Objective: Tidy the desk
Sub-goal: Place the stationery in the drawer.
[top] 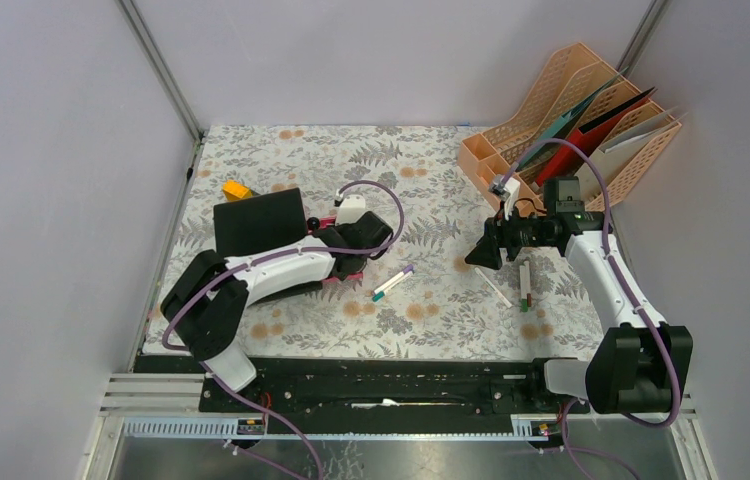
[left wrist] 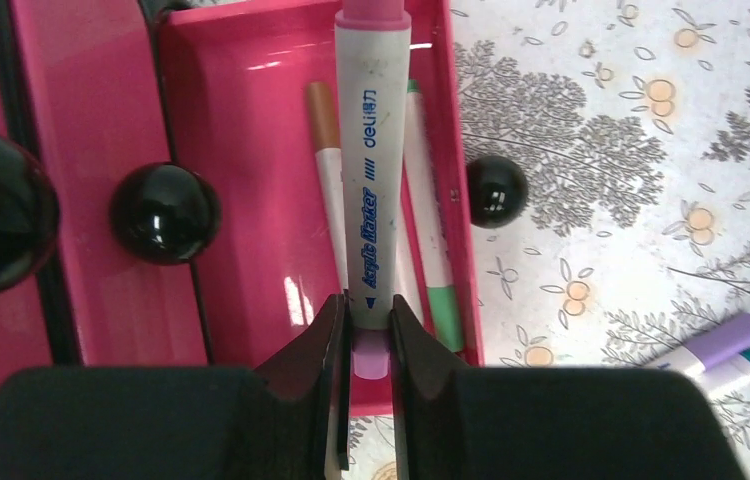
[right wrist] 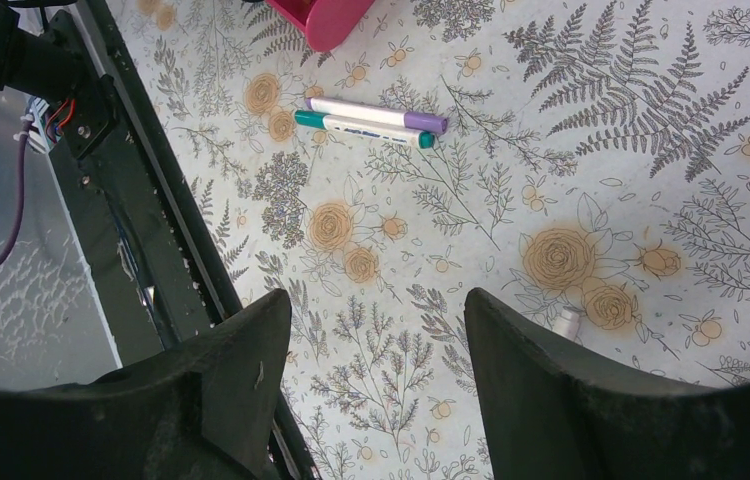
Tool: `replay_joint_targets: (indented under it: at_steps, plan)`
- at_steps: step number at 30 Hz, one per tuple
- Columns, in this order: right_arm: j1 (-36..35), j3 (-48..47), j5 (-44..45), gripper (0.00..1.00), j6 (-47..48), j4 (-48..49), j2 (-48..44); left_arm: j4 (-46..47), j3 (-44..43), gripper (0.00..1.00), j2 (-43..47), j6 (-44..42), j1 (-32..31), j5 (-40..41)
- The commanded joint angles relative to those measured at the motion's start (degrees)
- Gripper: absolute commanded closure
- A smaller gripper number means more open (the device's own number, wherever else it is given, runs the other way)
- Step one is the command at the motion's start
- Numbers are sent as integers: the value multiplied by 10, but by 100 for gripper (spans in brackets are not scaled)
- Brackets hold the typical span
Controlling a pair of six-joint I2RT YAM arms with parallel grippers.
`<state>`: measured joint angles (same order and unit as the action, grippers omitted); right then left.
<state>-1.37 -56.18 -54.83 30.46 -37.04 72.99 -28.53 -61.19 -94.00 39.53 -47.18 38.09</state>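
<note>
We see the table (top: 431, 190) stretching from the black rail (top: 381, 385) at the near edge to the far wall, under both arms.

The left arm lies low, folded at the elbow and reaching right across the near left of the table. The left fingers (top: 363, 240) are closed on a pink marker (left wrist: 371, 180), pinching its barrel near one end above a pink tray (left wrist: 241, 120). Three more markers lie in that tray under it, one with an orange cap (left wrist: 323, 130) and one with green (left wrist: 431, 250), all partly covered. From above, the arm hides nearly all of the tray. Glossy black balls (left wrist: 164, 213) sit on and beside the tray; we cannot tell what they are.

Far of the arm lie a black pad (top: 259, 222) and a small yellow thing (top: 236, 189), too small to name.

Just right of the tray, a purple marker (right wrist: 376, 110) and a teal marker (right wrist: 361, 128) lie side by side, touching.

The right arm rises from its base at the near right and bends left. The right fingers (top: 478, 252) stand wide open above bare cloth, holding nothing. A small white end (right wrist: 566, 322) shows by one finger, mostly hidden. Beneath the arm lie two markers side by side and a thin white stick (top: 496, 290).

At the far right corner stands an orange file rack (top: 551, 80) with folders (top: 591, 125), cut off in part by the right wrist.
</note>
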Motion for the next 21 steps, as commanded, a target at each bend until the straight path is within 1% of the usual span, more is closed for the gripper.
replay_joint_targets:
  at_steps: [1, 4, 9, 12, 14, 17, 18, 21]
  plan:
    - [0, -16, 6, 29, 11, -6, -13, -7, -26, 100, -6, 6, 14, 22]
    - [1, -16, 6, 29, 11, -6, -13, -7, -28, 99, -14, 3, 19, 23]
    - [1, -16, 6, 29, 12, -6, -12, -3, -27, 90, -19, -1, 21, 28]
    - [0, -16, 7, 29, 12, -6, -11, -1, -26, 78, -21, -2, 21, 29]
    - [0, -16, 7, 29, 12, -7, -11, -1, -26, 75, -22, -2, 21, 26]
    - [1, -16, 7, 29, 12, -6, -10, -1, -26, 62, -21, 0, 20, 20]
    - [1, -15, 7, 29, 12, -6, -9, -1, -25, 60, -19, 0, 21, 19]
    - [1, -16, 7, 29, 12, -6, -9, -1, -24, 60, -14, 0, 20, 11]
